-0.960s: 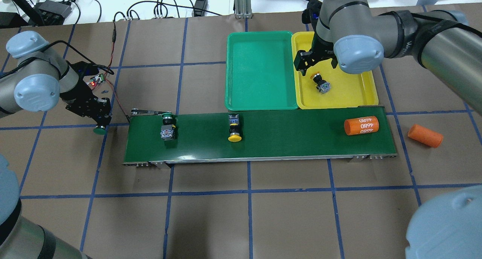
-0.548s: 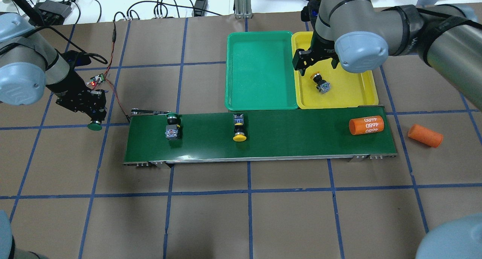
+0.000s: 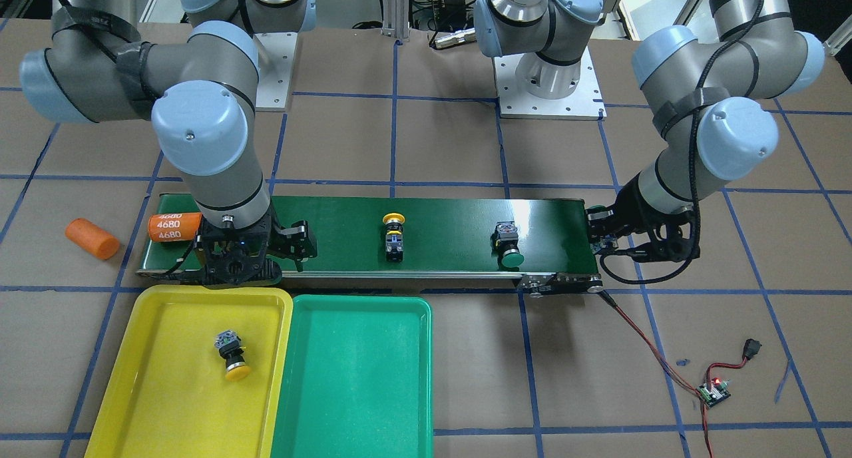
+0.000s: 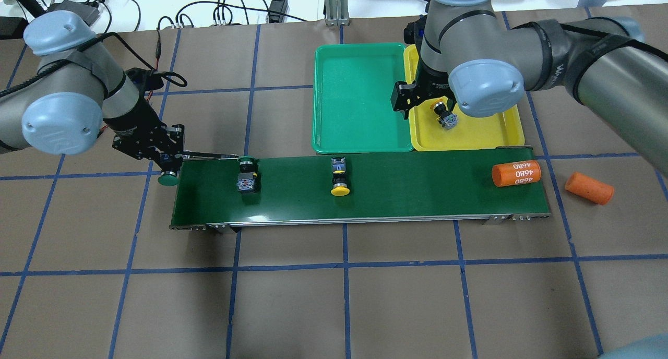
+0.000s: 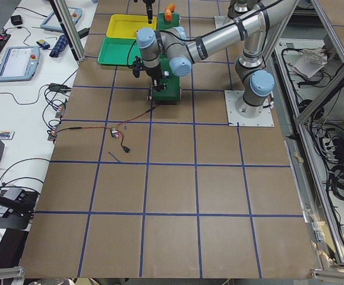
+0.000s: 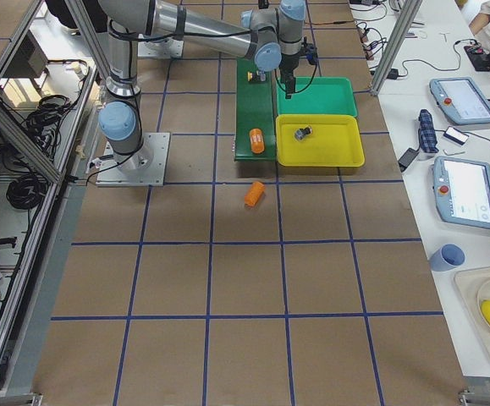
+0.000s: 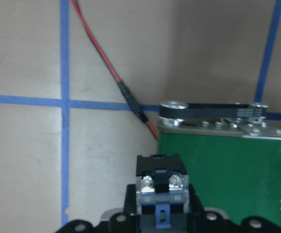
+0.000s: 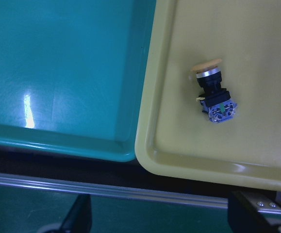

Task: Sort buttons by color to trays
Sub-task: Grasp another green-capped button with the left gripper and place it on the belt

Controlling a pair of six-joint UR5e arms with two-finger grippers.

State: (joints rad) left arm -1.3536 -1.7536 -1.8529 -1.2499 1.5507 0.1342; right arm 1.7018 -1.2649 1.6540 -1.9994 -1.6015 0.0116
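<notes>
Brown paper gridded with blue tape covers the tabletop (image 4: 292, 307), and the dark-green conveyor belt (image 4: 417, 192) lies across its middle. My left gripper (image 4: 168, 167) is clamped on a green button (image 4: 168, 179), gripping its body with the cap pointing away from the wrist, just off the belt's left end. The green tray (image 4: 360, 98) sits against the belt's far edge with nothing in it, so I take this carry to be the step in hand.

I would lift before crossing, because the other green button (image 4: 247, 176) lies near that left end of the belt, close to the direct line. I would aim for the tray's left half. The right gripper (image 8: 162, 219), fingers apart and holding nothing, hangs over the seam between the two trays at their belt-side corners, and the arms could meet there. Releasing low should stop the round cap from rolling the piece toward the rim.

One yellow button (image 4: 443, 114) lies in the yellow tray (image 4: 490, 137), and the second yellow button (image 4: 339, 180) waits mid-belt. An orange cylinder marked 4680 (image 4: 515, 174) rests at the belt's right end, and a plain orange cylinder (image 4: 589, 188) lies on the paper beyond it. A red-and-black wire (image 3: 639, 338) runs from the belt's left end to a small board (image 3: 713, 393). Tablets (image 6: 470, 193) lie on a white bench along the table's far long side.
</notes>
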